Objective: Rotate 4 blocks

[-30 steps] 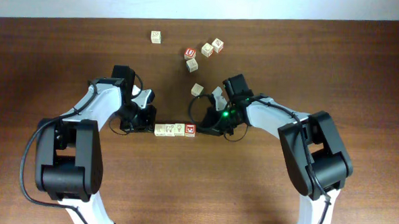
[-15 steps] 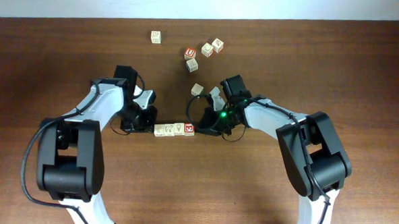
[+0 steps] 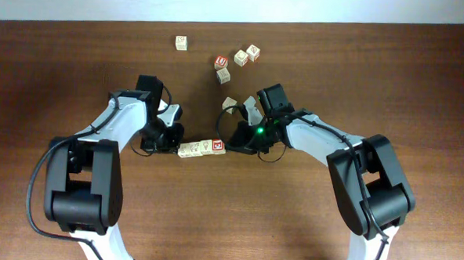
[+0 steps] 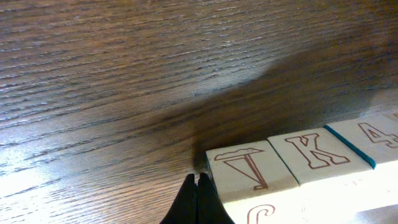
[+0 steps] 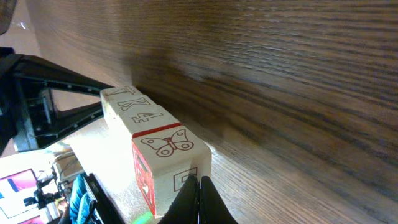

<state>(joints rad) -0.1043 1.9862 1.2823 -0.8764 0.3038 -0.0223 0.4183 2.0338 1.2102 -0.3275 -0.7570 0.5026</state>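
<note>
Wooden blocks (image 3: 201, 147) sit rowed between left tool (image 4: 198, 185) and right tool (image 5: 199, 185).

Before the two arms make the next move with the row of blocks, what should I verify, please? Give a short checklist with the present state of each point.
1. Left claw shut: ok.
2. Right claw shut: ok.
3. Left claw tip at the left end block: ok; it is beside the block's corner, but real contact cannot be told.
4. Right claw tip at the butterfly block: ok.
5. Row of blocks closed, no gaps: ok in both wrist views.
6. Loose block clear of the right claw: cannot tell; it lies very near.
</note>
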